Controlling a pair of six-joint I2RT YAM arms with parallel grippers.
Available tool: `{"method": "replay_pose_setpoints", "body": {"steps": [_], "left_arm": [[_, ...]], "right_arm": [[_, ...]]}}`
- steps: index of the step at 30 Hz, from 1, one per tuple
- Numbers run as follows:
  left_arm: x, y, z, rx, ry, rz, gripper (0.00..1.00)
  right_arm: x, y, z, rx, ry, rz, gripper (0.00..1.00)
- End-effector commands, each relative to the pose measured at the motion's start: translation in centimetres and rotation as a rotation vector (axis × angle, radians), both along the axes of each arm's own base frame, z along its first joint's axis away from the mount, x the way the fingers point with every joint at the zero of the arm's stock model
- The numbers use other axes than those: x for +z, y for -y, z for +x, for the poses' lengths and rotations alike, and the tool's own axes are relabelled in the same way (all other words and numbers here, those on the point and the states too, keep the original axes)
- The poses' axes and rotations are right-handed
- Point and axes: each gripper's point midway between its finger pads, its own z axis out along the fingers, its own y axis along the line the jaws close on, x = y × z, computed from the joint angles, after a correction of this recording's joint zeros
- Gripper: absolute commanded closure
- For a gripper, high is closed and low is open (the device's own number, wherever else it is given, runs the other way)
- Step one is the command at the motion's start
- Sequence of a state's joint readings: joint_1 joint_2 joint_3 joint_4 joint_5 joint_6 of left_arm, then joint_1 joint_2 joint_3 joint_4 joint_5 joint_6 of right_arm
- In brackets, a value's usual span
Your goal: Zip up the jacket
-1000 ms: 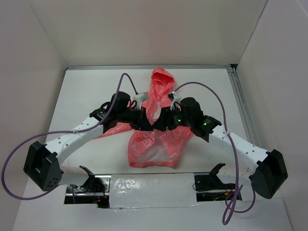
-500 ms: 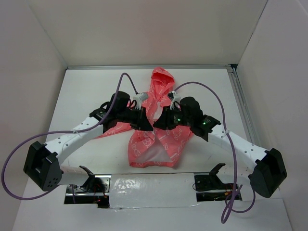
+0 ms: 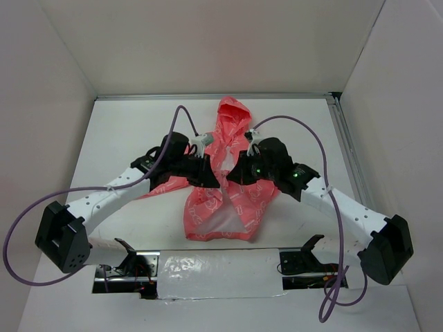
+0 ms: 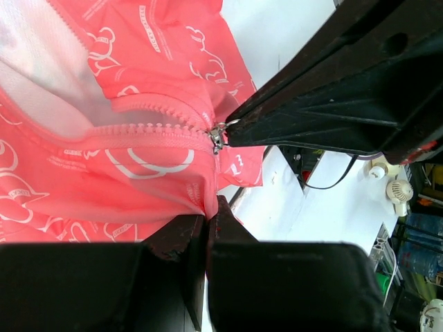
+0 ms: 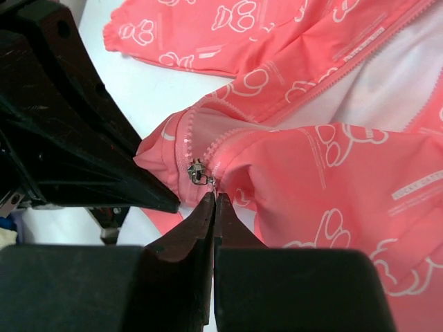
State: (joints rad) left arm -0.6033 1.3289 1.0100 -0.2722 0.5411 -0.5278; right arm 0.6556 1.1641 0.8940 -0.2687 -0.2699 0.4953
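Both claws [image 3: 211, 181] [image 3: 227, 178] tip-to-tip on jacket [image 3: 206, 207]

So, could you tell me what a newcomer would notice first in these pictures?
The coral-pink jacket lies spread in the middle of the white table, hood at the far side, its lower front open over white lining. Over its middle the left gripper is shut on a fold of fabric, and the right gripper has its closed tips right at the metal zipper slider.
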Motion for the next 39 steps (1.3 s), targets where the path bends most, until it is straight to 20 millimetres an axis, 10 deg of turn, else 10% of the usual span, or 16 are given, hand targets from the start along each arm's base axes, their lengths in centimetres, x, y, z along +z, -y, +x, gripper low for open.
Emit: {"method": "replay_pose_setpoints", "body": {"steps": [1,13,29,39], "left_arm": [[1.3,0.5,0.7,0.000,0.038,-0.022,1.00],[0.2,0.3,0.1,-0.017,0.019,0.016,1.00],[-1.1,-1.0,-10.9,-0.185,-0.242,-0.019,1.00],[-1.9,-3.3,-15.5,-0.259,-0.309,-0.034,1.00]], "right_arm": [[1.0,1.4,0.5,-0.051,0.038,-0.048,1.00],[4.2,1.9,2.0,-0.188,0.206,-0.117,1.00],[2.5,3.5,7.9,-0.544,0.360,-0.595,1.00],[-0.3,3.7,19.2,-0.698,0.343,-0.576,1.00]]}}
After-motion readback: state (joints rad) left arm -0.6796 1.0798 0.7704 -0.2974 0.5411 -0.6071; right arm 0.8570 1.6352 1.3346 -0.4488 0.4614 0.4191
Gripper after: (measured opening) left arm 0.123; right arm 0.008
